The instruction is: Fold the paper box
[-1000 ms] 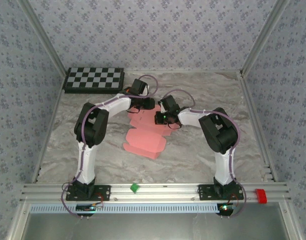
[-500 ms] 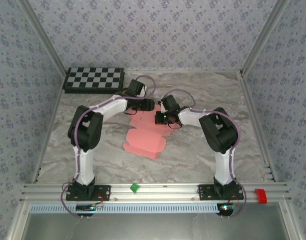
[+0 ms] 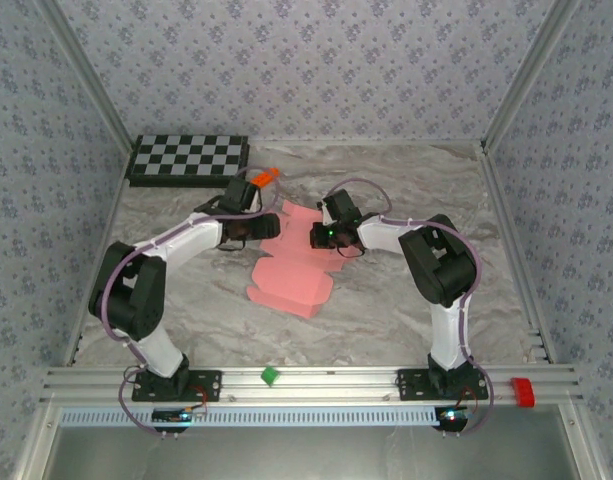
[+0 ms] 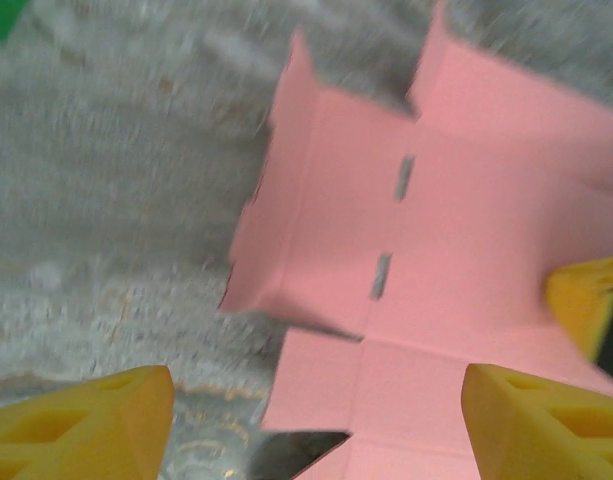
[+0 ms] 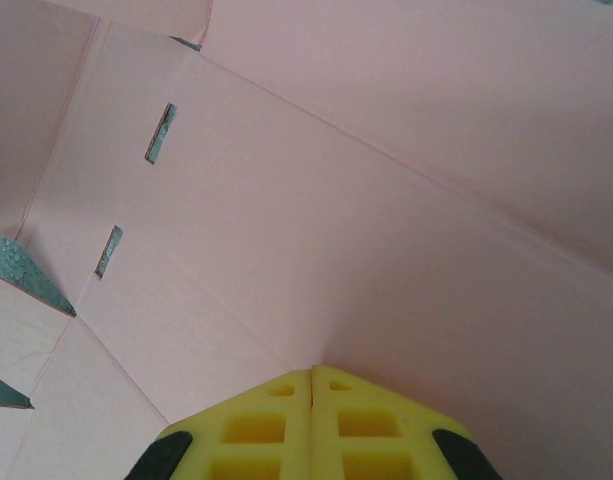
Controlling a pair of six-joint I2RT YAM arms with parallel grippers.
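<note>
The paper box (image 3: 289,281) is a flat pink die-cut sheet lying mid-table, with a far flap (image 3: 302,215) slightly raised. In the left wrist view the paper box (image 4: 456,220) shows two slots and fold lines. My left gripper (image 3: 259,228) hovers just left of the sheet's far part. Its yellow fingers (image 4: 86,420) stand wide open with nothing between them. My right gripper (image 3: 322,237) is shut, and its joined yellow fingertips (image 5: 313,385) press down on the pink card (image 5: 366,200) near a crease.
A checkerboard (image 3: 189,157) lies at the back left, with a small orange block (image 3: 264,176) beside it. A green block (image 3: 270,376) and a red piece (image 3: 523,392) sit on the front rail. Patterned walls enclose the table.
My left arm has swung back to the left, its gripper opening and coming off the sheet's far flap, uncovering the orange block. The right arm has not moved.
</note>
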